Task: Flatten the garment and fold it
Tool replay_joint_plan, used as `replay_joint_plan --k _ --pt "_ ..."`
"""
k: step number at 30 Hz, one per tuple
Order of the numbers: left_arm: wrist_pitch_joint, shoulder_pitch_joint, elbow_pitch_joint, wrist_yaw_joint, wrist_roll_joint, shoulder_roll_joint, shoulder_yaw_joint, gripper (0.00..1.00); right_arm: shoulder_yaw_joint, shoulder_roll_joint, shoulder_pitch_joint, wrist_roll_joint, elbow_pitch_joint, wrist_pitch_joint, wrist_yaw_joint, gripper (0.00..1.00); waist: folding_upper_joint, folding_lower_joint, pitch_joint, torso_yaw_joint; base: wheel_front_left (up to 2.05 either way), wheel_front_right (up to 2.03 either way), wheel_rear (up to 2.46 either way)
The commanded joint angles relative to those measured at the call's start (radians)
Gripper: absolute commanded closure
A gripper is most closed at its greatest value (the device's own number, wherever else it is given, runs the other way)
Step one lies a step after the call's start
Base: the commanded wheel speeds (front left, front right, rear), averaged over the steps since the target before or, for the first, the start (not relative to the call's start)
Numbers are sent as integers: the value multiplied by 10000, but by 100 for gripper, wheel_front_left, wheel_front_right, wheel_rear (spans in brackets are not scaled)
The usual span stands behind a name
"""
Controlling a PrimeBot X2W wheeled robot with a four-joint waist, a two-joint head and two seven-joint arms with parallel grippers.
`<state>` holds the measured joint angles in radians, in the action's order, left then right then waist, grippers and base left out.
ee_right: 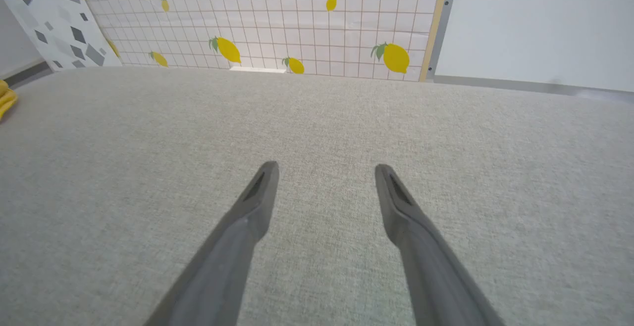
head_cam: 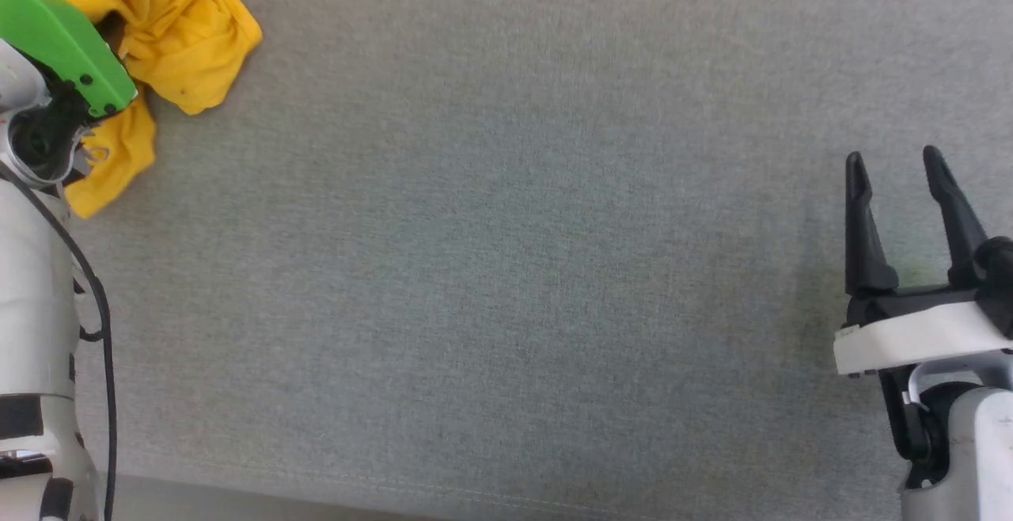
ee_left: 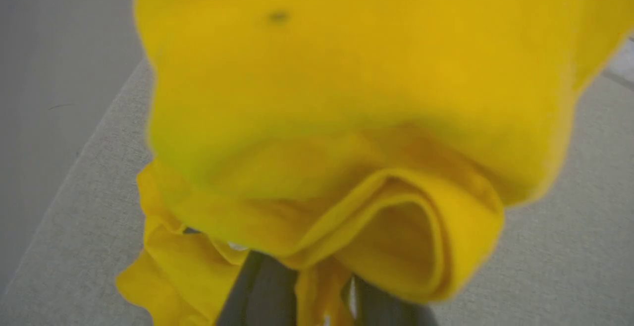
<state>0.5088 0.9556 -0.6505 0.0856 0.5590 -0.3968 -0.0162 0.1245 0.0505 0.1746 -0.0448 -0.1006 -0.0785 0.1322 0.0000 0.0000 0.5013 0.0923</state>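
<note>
The garment (head_cam: 190, 38) is a mustard-yellow t-shirt, bunched in a crumpled heap at the far left of the grey cloth-covered table (head_cam: 506, 268). My left arm's green-capped wrist (head_cam: 63, 38) reaches into the heap. In the left wrist view the garment (ee_left: 346, 68) hangs right in front of the camera, and a fold of it runs between the two dark fingers of my left gripper (ee_left: 317, 286), which stand close together; their tips are hidden under the cloth. My right gripper (head_cam: 894, 158) hovers open over bare table at the right, holding nothing (ee_right: 327, 168). A sliver of the garment (ee_right: 6, 99) shows at the left edge there.
The table's near edge (head_cam: 316, 489) runs along the bottom of the head view, and its left edge (ee_left: 74, 157) lies close to the garment. A tiled wall panel with lemon prints (ee_right: 297, 14) stands behind the table's far edge.
</note>
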Motion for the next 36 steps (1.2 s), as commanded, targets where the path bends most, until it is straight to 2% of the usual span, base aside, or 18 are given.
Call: replay_joint_plan --k 1,11,18,27,33,36 --pt "-35 226 205 110 98 -92 110 100 -37 -3 117 -118 130 -137 -15 0 0 0 -628 36 0 0 0" --pt "121 370 1940 424 420 41 1310 100 28 -3 -248 -627 1105 -688 -15 0 0 0 -2416 -17 0 0 0" --pt "729 245 3481 446 1091 507 2359 100 -13 -3 -579 -986 1675 -972 -15 0 0 0 -3545 -355 0 0 0" --pt "1317 -67 5119 449 2085 1880 3552 100 187 -3 -806 -1137 1939 -1122 -15 0 0 0 -4319 -1182 0 0 0" --pt "1030 -588 5654 444 2262 2840 4376 100 461 -3 -857 -1157 1895 -1128 -15 0 0 0 -4316 -1643 0 0 0" --pt "744 -890 5617 443 2190 3070 4811 100 558 -3 -880 -1168 1858 -1122 -15 0 0 0 -4179 -1817 0 0 0"
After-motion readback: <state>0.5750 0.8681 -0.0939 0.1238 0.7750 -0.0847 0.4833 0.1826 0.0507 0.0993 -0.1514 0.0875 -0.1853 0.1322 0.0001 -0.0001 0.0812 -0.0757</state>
